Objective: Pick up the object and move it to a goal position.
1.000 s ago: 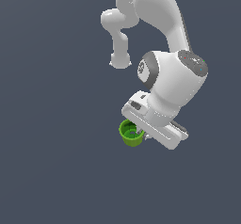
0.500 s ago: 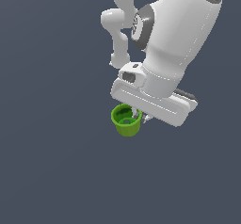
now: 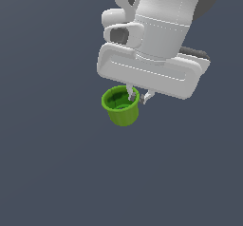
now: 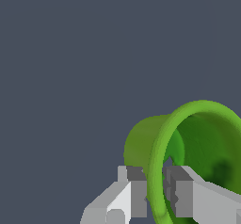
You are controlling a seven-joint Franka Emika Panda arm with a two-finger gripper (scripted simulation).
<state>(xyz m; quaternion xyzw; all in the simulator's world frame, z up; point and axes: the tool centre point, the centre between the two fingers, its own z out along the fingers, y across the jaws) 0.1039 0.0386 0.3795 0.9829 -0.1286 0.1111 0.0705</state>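
Observation:
The small bright green cup (image 3: 121, 106) hangs upright under the white hand in the exterior view, with its darker inside showing. My gripper (image 3: 138, 97) is shut on the cup's rim: one finger is inside the cup, the other outside its wall. In the wrist view the cup (image 4: 188, 148) fills the corner, and the two grey fingertips (image 4: 137, 190) pinch its thick rim between them, at my gripper (image 4: 154, 192). The cup is held in the air against the plain grey background. No goal marker shows.
The white arm and hand (image 3: 156, 44) fill the upper part of the exterior view. All else is plain dark grey with no other objects or edges in sight.
The arm has carried the cup upward and nearer to the exterior camera, so hand and cup look much larger. The grip on the rim has held.

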